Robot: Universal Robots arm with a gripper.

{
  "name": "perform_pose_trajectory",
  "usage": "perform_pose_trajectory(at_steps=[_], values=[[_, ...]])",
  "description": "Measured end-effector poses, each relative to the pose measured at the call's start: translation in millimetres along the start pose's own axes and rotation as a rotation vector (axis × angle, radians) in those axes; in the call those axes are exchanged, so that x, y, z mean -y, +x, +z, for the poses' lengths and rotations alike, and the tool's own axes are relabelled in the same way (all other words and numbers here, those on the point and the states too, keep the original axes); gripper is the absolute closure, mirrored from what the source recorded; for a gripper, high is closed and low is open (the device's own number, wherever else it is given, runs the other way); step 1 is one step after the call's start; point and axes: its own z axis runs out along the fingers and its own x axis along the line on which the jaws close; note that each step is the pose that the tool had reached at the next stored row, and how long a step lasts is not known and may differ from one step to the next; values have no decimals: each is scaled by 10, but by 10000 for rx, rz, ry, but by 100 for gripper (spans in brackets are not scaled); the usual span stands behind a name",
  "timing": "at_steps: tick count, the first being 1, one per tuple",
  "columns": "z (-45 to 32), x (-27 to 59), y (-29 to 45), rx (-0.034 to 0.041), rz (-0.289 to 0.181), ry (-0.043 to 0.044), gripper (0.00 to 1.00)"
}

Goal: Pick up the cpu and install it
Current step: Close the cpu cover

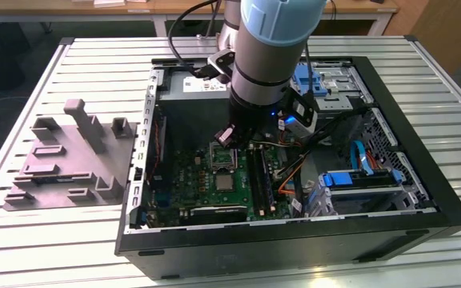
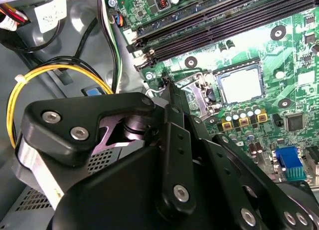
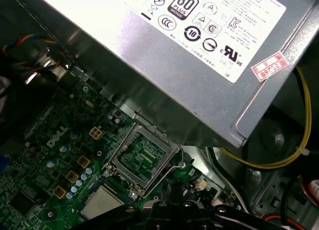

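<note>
Cpu (image 2: 240, 84) lies flat, seated in the green board (image 2: 294, 55), just beyond my fingers (image 2: 172, 120) and apart from them. They are clenched on nothing. In the first wrist view the hinged frame (image 3: 142, 160) is flipped open beside the cpu, near the power supply (image 3: 164, 55). In the exterior view my arm (image 1: 266, 54) stands near upright, wrist down inside the case (image 1: 295, 240), with the grey fixture (image 1: 70, 159) well off on the worktop (image 1: 38, 240).
</note>
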Motion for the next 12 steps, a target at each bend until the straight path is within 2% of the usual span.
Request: perform_pose_trajectory(at_steps=[12], values=[[1,0,0,2,-9,0,89]])
